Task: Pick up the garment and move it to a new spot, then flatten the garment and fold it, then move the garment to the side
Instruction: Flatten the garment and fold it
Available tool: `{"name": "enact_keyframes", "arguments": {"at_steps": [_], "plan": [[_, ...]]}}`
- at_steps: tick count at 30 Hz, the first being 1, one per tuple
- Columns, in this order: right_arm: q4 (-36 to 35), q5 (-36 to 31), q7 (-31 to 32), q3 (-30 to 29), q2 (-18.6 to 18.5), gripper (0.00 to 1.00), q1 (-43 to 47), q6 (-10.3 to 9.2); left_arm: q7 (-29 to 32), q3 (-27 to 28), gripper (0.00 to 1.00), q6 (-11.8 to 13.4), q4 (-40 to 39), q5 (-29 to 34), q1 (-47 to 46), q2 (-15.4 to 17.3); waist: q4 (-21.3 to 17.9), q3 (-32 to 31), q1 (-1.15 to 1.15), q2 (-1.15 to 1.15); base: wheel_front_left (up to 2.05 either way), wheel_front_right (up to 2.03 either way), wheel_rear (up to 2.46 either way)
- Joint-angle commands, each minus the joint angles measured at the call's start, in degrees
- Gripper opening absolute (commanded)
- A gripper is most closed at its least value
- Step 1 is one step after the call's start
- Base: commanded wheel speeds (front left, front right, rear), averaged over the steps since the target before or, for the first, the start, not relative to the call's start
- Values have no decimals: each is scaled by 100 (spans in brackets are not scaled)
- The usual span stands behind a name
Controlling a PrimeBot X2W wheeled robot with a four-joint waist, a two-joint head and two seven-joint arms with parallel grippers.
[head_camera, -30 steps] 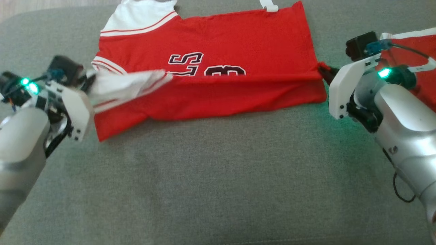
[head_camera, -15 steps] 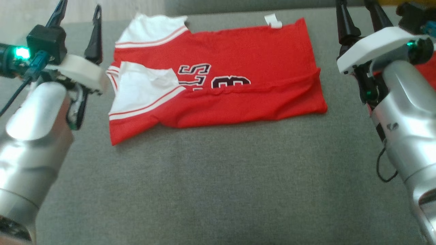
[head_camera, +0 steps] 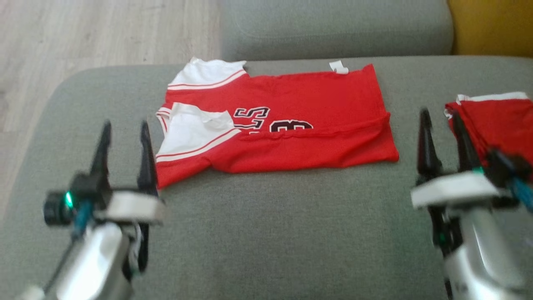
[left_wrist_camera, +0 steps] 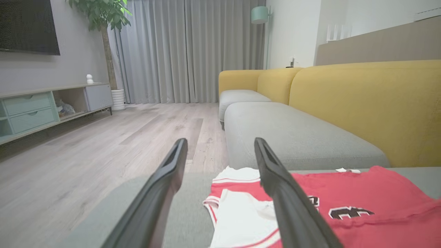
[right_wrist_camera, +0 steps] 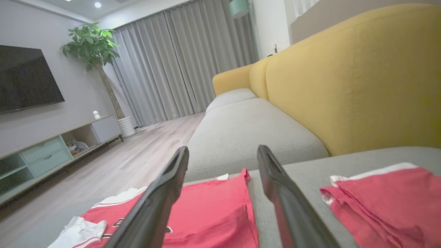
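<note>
Garment (head_camera: 300,141): half-folded, flat on grey cushion (head_camera: 270,233).
Left gripper (head_camera: 125,125): jaws apart, empty, near garment.
Right gripper (head_camera: 440,113): jaws apart, empty.

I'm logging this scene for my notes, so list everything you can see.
jersey: one, red with white sleeves, partly folded, mid-sofa
folded garment: one, red, on the sofa's right
sofa: one, grey seats, yellow back
floor: one, pale wood, beside sofa
television: one, black, on wall
plant: one, green, beside curtains
curtains: one set, grey, far wall
cabinet: one, pale green, under television
left pincer: one, dark, open, near the sleeves
right pincer: one, dark, open, between the garments
</note>
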Motion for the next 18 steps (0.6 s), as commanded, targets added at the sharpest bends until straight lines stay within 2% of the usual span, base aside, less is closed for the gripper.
{"name": "enact_keyframes", "arguments": {"at_steps": [1, 8, 11, 18], "plan": [[-400, -34, -51, 6, 86, 100, 76, 37, -28, 359, 100, 29, -319, 149, -68, 57, 57, -74, 2, 0, 0, 0, 0], [-1094, 175, -52, 99, 96, 100, 1231, 37, -29, 794, 100, -89, -596, 522, 1093, -472, 135, -169, 2, 0, 0, 0, 0], [-1154, 161, -52, 113, 97, 100, 1354, 37, -29, 926, 100, -149, -622, 603, 1250, -605, 138, -172, 2, 0, 0, 0, 0], [-1231, 178, -52, 210, 98, 100, 1351, 37, -29, 1204, 100, -478, -556, 934, 1233, -834, 96, -112, 2, 0, 0, 0, 0]]}}
